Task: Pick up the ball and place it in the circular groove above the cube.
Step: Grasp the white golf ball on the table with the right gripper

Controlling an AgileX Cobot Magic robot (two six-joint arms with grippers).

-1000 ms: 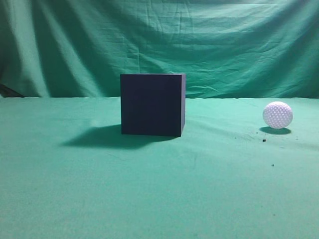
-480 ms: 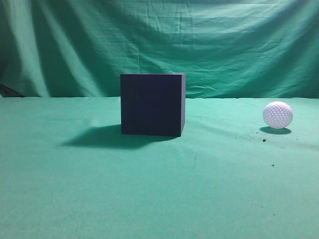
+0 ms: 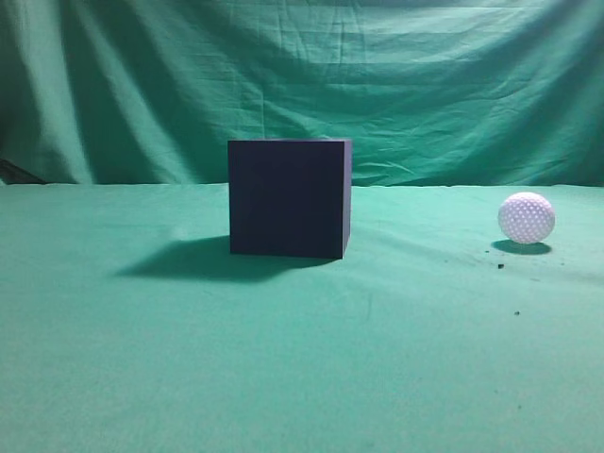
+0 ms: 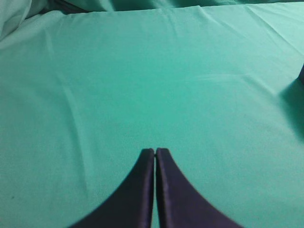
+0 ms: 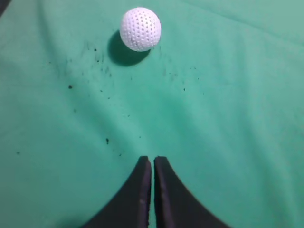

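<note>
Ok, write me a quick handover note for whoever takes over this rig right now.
Left gripper: fingers shut, empty, over bare green cloth.
Right gripper: fingers shut, empty, with the ball ahead of it, not touching.
Ball sits on the cloth, well to the right of the cube, apart from it.
Done: nothing yet; ball not picked up.
Left: open the right fingers, grasp the ball, set it on top of the cube. The groove is not visible from these views.

Cube (image 3: 289,198) top face unseen; groove not visible.

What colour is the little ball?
White, the ball has tiny dimples all over; the right wrist view shows it best.
</note>
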